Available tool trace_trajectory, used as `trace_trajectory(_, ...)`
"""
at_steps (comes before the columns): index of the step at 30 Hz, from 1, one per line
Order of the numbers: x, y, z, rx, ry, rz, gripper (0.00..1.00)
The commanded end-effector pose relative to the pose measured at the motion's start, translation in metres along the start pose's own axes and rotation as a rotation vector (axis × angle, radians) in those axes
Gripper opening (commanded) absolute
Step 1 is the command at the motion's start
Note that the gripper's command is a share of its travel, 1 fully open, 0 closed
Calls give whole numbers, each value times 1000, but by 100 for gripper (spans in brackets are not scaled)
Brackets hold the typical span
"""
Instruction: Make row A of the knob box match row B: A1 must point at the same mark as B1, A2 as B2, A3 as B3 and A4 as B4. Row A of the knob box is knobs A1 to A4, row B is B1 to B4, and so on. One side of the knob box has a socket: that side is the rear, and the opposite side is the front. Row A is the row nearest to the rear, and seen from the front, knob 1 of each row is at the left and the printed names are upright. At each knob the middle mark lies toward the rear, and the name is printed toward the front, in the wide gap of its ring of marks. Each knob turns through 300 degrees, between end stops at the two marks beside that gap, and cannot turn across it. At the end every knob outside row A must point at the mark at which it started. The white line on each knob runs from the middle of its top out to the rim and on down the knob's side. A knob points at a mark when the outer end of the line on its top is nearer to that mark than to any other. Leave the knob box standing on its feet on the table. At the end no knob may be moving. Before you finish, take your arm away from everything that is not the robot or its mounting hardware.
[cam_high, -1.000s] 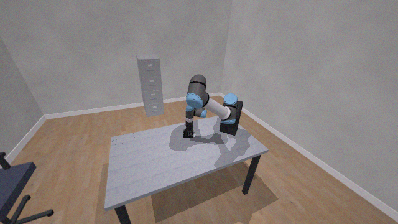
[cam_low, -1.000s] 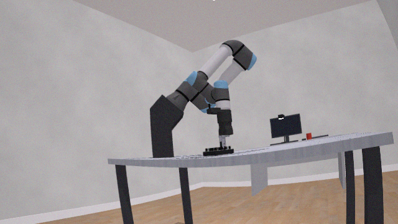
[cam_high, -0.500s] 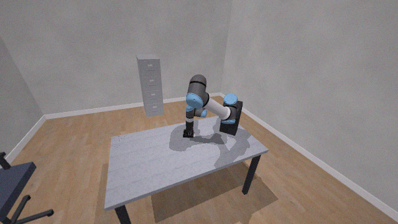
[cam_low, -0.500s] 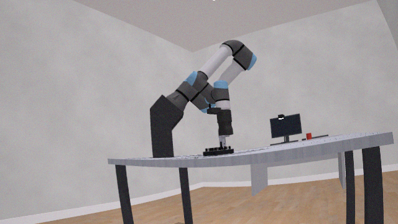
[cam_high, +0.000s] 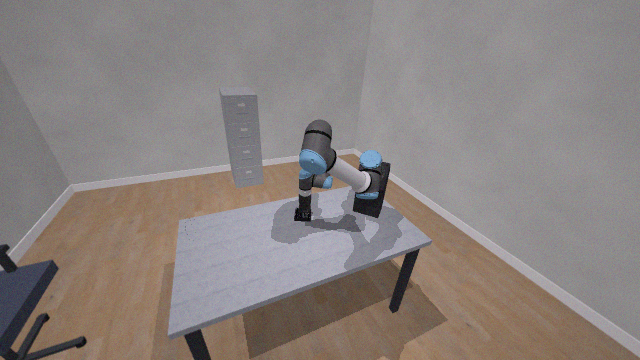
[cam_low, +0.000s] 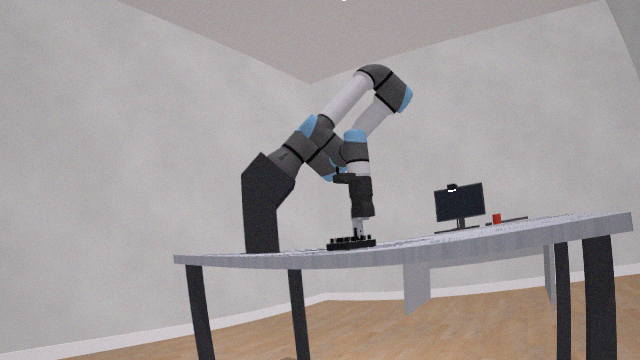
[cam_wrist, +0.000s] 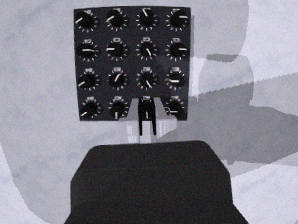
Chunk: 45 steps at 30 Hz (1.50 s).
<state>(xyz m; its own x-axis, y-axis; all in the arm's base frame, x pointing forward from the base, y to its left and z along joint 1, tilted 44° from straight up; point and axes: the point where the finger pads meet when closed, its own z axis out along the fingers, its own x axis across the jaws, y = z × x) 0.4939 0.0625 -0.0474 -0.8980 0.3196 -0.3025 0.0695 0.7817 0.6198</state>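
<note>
claw pinching a near-row knob | knob box: black, square, sixteen white-lined knobs

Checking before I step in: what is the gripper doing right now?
Gripper: shut on a knob in the knob box's nearest row, third from left.

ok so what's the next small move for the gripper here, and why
Probably open slightly and lift straight up. The gripper is closed on the third knob of the knob box's nearest row in the wrist view, and that knob's white line shows between the fingers. Backing off would let the line be checked without nudging it.
</note>
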Motion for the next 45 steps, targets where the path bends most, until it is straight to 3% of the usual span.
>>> trace_trajectory(1, -1, 0, 0, -1, -3, 0, 30)
trace_trajectory(2, -1, 0, 0, -1, -3, 0, 46)
trace_trajectory(27, -1, 0, -3, -1, -3, 0, 46)
trace_trajectory(45, 0, 0, -38, -1, -3, 1, 46)
